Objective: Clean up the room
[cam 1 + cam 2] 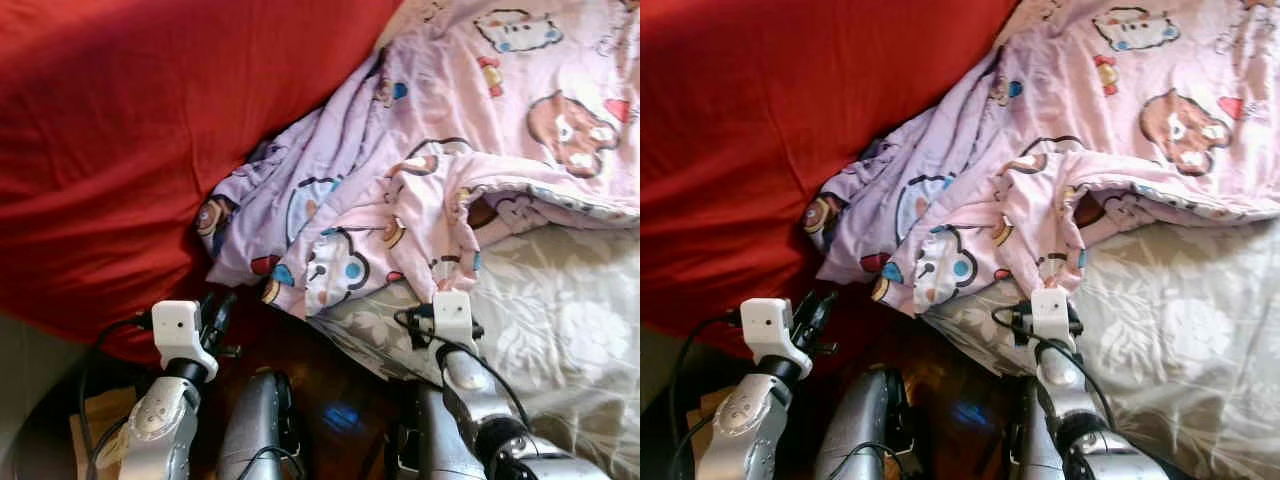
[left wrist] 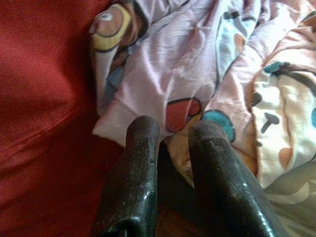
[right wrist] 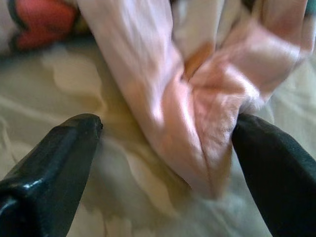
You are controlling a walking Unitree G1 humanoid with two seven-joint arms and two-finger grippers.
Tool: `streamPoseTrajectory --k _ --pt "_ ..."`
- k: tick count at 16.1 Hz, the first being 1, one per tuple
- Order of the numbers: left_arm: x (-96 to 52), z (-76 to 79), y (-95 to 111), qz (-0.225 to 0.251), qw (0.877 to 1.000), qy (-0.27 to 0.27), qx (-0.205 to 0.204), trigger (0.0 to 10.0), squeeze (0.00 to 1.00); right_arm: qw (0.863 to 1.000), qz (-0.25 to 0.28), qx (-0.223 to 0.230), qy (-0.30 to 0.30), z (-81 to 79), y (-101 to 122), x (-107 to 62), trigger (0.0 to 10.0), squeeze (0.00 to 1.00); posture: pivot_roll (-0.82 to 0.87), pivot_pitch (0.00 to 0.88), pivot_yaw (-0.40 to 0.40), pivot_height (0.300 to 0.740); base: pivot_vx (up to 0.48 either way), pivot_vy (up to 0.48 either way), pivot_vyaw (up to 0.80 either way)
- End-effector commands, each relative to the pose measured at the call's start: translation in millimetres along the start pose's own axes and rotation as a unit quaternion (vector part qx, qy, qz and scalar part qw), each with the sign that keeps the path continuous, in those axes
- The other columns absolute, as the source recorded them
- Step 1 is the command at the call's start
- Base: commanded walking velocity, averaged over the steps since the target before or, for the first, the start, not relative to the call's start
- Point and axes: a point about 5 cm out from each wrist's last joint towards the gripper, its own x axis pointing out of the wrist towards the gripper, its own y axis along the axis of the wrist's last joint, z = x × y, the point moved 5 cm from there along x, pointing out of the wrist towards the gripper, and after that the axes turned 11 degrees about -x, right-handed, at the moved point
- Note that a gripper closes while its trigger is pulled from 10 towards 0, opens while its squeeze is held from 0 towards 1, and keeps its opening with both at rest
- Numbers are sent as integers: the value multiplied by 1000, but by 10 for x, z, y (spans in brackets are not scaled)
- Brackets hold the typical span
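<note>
Right wrist view puts your right gripper [image 3: 168, 148] low over the grey floral sheet [image 3: 59, 84], its two black fingers [image 3: 54, 158] spread wide and released, with a hanging fold of the pink cartoon blanket [image 3: 192, 98] between them. That fold touches the farther finger; whether the nearer one touches it you cannot tell, and nothing is pinched. From the head camera your right arm reaches straight forward, wrist just short of the blanket's front edge [image 1: 440, 250], so its fingertips are hidden under the white wrist block.

Your left gripper [image 2: 170, 140] points at the blanket's lower corner, where it meets the red cover [image 2: 44, 98]. Its fingers [image 2: 140, 163] stand close together with a narrow gap, gripping nothing, tips just short of the cloth. Your left arm is bent upward beside the red cover [image 1: 150, 130].

Beyond both grippers the blanket is bunched and runs out of frame. Close focus blurs the fold's pattern.
</note>
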Motion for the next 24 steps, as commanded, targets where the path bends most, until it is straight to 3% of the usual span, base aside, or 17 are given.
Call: streamPoseTrajectory --k 1,2,3,6,8,9,12,17,24 --pt "-84 -77 -41 -13 1000 13 -2 10000 0 1000 -19 4 -6 -18 -91 -23 2902 0 154 331 68 612 0 0 0" --pt "-101 -86 -42 -15 1000 14 -2 10000 0 1000 -20 2 -18 30 -80 -13 2471 0 156 335 69 612 0 0 0" --pt "-130 -102 -54 -20 1000 18 -1 10000 0 999 -22 10 -39 123 -78 -4 706 0 154 334 70 612 0 0 0" --pt "-161 -98 -69 -29 999 21 -3 10000 0 998 -39 5 -55 204 -163 -18 824 0 151 333 70 612 0 0 0" --pt "-149 -79 -79 -34 999 20 -4 10000 0 994 -74 8 -86 333 -347 -69 1725 0 147 336 71 612 0 0 0" --pt "-142 -75 -79 -35 999 20 -5 10000 0 992 -88 19 -93 360 -414 -88 78 0 147 337 72 612 0 0 0" --pt "-136 -79 -77 -38 999 20 -4 10000 0 990 -111 42 -79 292 -527 -123 0 0 149 339 74 612 0 0 0" --pt "-135 -107 -78 -42 999 23 -1 10000 0 992 -99 41 -64 208 -423 -85 0 0 157 332 77 612 0 0 0" --pt "-134 -110 -121 -48 999 24 3 10000 0 991 -110 36 -61 232 -502 -109 0 0 156 316 76 612 0 0 0"
